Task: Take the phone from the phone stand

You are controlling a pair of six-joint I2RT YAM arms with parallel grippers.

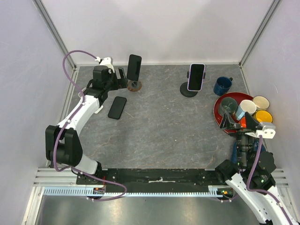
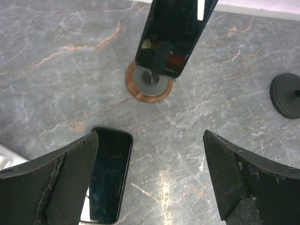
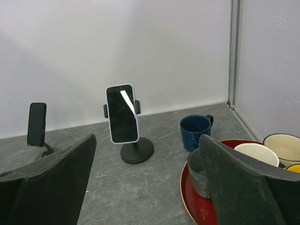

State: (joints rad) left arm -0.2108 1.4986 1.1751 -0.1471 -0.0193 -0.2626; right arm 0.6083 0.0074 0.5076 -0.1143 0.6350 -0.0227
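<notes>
Your left gripper (image 2: 150, 140) hangs with jaws spread wide, gripping nothing, over the slim black phone (image 2: 108, 173) lying flat on the grey marbled table (image 2: 42, 70). Your right gripper (image 3: 147, 140) is likewise spread and empty.

Noted open passage over bare mat (image 1: 159, 126) centre. Found back row blocked by black phone (image 1: 134, 67) on wooden-base stand (image 1: 135, 86), cased phone (image 1: 196, 77) on black stand (image 1: 188, 90), blue mug (image 1: 222, 86). Logged flat phone (image 1: 117, 107) left, red tray (image 1: 218, 115) right.

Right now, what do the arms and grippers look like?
Both the left arm and right arm have white links, black joints and a purple cable running along them. The left gripper and right gripper have broad, dark, scuffed fingers.
</notes>
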